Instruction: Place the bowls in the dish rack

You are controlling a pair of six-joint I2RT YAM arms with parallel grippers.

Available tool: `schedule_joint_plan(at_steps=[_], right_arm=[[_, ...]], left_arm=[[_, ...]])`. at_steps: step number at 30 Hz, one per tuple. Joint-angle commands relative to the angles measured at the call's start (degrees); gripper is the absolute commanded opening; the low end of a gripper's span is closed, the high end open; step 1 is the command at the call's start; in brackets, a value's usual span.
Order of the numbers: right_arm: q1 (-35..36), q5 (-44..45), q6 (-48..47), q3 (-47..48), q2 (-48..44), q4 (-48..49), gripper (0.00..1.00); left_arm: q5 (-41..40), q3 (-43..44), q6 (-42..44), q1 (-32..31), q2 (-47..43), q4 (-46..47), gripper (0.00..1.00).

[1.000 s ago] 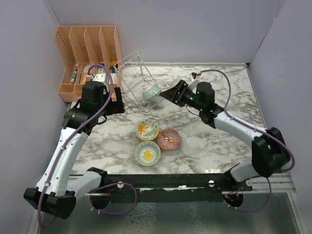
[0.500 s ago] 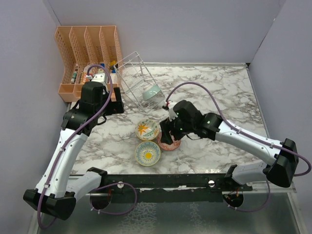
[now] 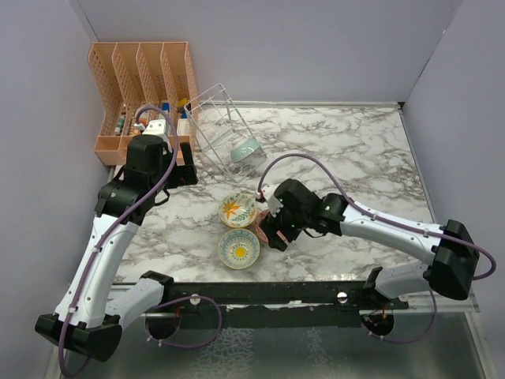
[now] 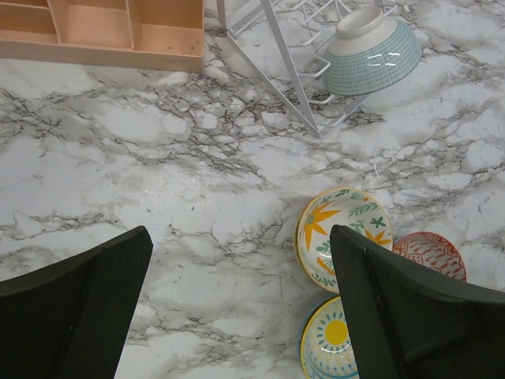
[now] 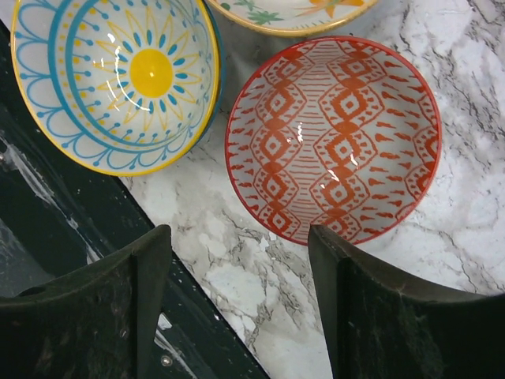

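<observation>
The clear wire dish rack [image 3: 215, 118] stands tilted at the back left and holds a teal bowl [image 3: 245, 148] on its side, also seen in the left wrist view [image 4: 371, 51]. Three bowls sit together on the marble: orange flower [image 3: 237, 208], yellow sun [image 3: 238, 248] and a red-patterned one [image 5: 335, 138], mostly hidden under my right gripper in the top view. My right gripper [image 3: 276, 229] is open and empty, its jaws [image 5: 241, 260] just beside the red bowl's near rim. My left gripper [image 3: 186, 162] is open and empty, above bare marble [image 4: 241, 253] left of the bowls.
An orange plastic slotted organizer [image 3: 142, 87] with small items stands at the back left beside the rack. The black front rail [image 5: 47, 221] runs close to the sun bowl [image 5: 114, 75]. Walls close in the left, back and right.
My right arm has swung from the rack down to the bowl cluster and now hovers low at the red bowl. The left arm has shifted slightly.
</observation>
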Motion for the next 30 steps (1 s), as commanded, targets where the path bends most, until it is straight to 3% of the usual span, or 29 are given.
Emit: schedule_joint_plan(at_steps=[1, 8, 14, 22, 26, 30], right_arm=[[2.35, -0.84, -2.69, -1.45, 3.29, 5.72, 0.69], [3.79, 3.07, -2.72, -1.76, 8.45, 8.82, 0.68], [3.84, 9.36, -1.67, -2.65, 9.95, 9.33, 0.60], [3.82, 7.84, -1.64, -2.68, 12.82, 11.19, 0.52], [3.82, 8.21, -0.61, -2.35, 13.31, 11.56, 0.40], [3.80, 10.29, 0.69, -2.14, 13.86, 10.39, 0.20]], left_arm=[[-1.60, 0.99, 0.73, -0.23, -0.85, -0.49, 0.99], [-2.26, 1.11, 1.00, -0.28, -0.29, -0.59, 0.99], [-2.69, 0.90, 0.89, -0.29, -0.30, -0.47, 0.99], [-2.67, 0.88, 1.33, -0.26, 0.58, -0.26, 0.99], [-2.71, 0.96, 1.60, -0.24, 0.84, -0.20, 0.99], [-2.68, 0.72, 1.85, -0.21, 0.81, -0.25, 0.99]])
